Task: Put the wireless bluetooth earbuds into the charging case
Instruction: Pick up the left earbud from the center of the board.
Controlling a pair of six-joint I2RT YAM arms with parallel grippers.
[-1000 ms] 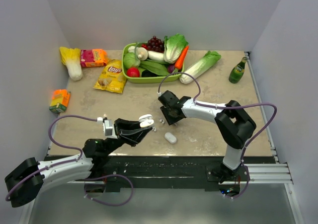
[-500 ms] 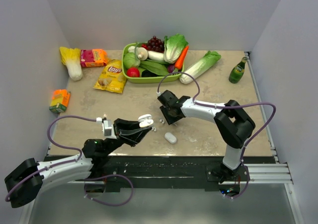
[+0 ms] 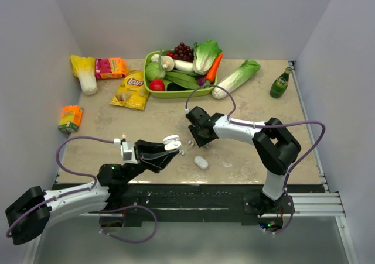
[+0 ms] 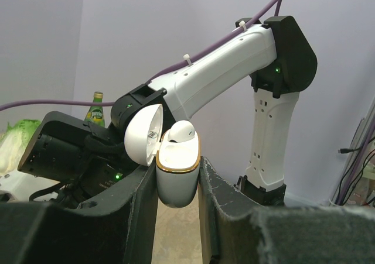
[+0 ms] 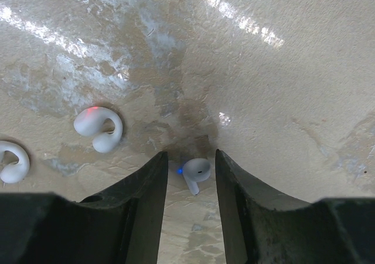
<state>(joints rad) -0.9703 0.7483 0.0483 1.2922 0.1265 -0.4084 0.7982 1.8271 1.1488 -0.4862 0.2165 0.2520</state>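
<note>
My left gripper (image 3: 169, 149) is shut on an open white charging case (image 4: 176, 179) with a gold rim, held upright above the table. Its lid is tipped back and one white earbud (image 4: 179, 132) sits in it. The case also shows in the top view (image 3: 171, 141). My right gripper (image 5: 190, 179) is open and low over the table. A small white earbud (image 5: 196, 171) with a short stem and a blue light lies between its fingers, touching neither. Two hook-shaped white earbuds (image 5: 98, 127) (image 5: 12, 161) lie to the left of it.
A closed white case (image 3: 201, 162) lies near the front edge. A green basket (image 3: 153, 91) of vegetables, a chips bag (image 3: 130, 89), a cabbage (image 3: 236, 78) and a green bottle (image 3: 280, 84) stand at the back. An orange box (image 3: 70, 118) is at the left.
My right gripper has barely moved. The left gripper and the case have not moved.
</note>
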